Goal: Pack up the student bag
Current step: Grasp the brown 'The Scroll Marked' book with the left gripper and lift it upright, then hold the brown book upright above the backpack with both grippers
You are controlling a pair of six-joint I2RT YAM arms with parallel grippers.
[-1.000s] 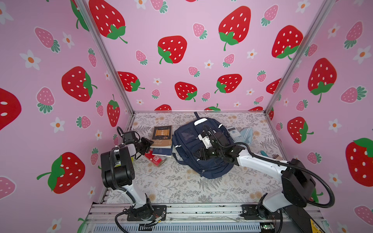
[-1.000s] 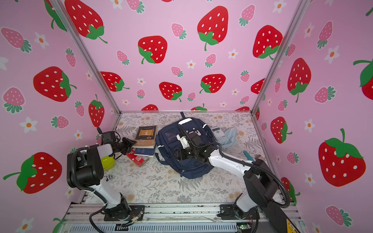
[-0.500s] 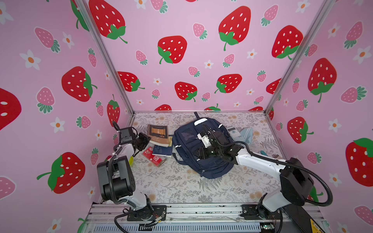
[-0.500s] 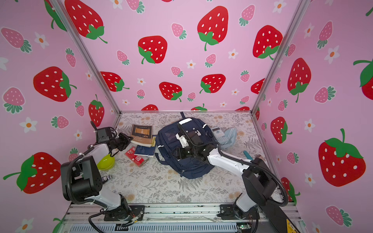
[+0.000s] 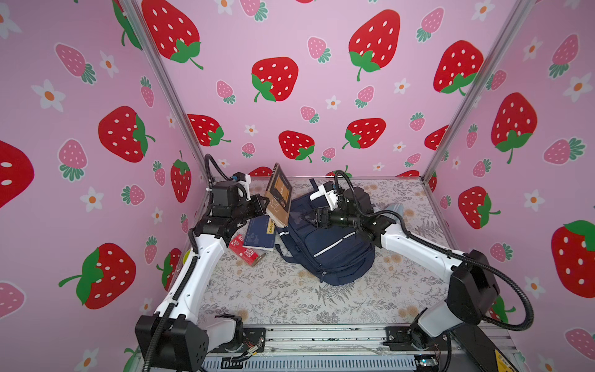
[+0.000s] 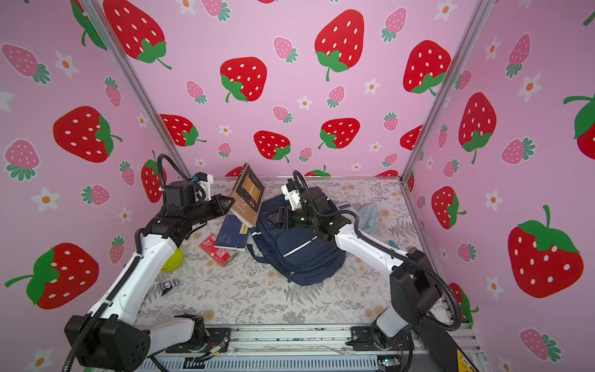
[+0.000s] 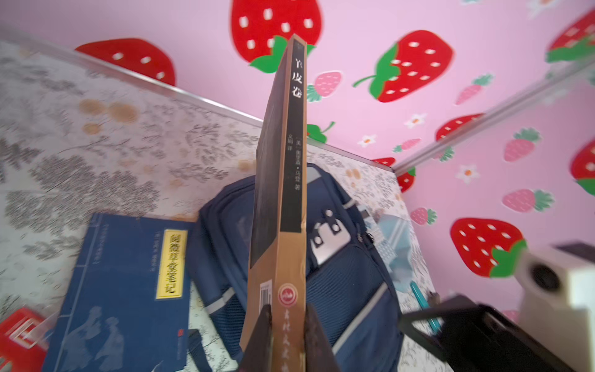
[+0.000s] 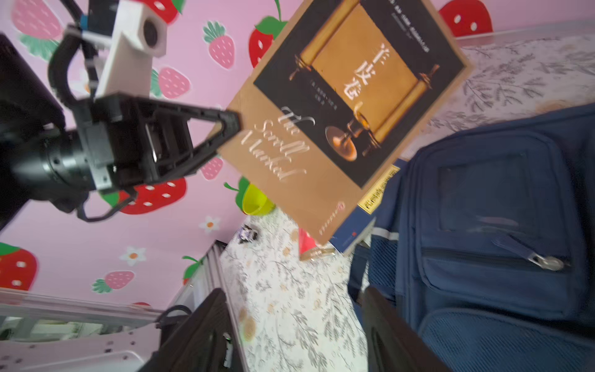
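Note:
The student bag point(image 5: 328, 251) point(image 6: 299, 254) is a navy backpack lying flat in the middle of the table, in both top views. My left gripper point(image 5: 264, 204) point(image 7: 285, 310) is shut on the lower edge of a brown book point(image 5: 279, 196) point(image 7: 283, 180). It holds the book on edge in the air by the bag's left side. My right gripper point(image 5: 304, 219) point(image 8: 294, 291) hovers open over the bag's upper part, nothing between its fingers. The right wrist view shows the book's cover point(image 8: 338, 112) and the bag's front zip pocket point(image 8: 499, 225).
A blue book point(image 5: 260, 232) point(image 7: 128, 283) and a red box point(image 5: 246, 251) lie left of the bag. A yellow-green bowl point(image 6: 172, 259) and a small dark item point(image 6: 168, 285) sit by the left arm. A light-blue pouch point(image 6: 368, 215) and a teal pen point(image 6: 393, 244) lie right of the bag.
My left gripper closed on the brown book, raised it off the blue book and tipped it on edge toward the bag. My right gripper rose from the bag and opened wider.

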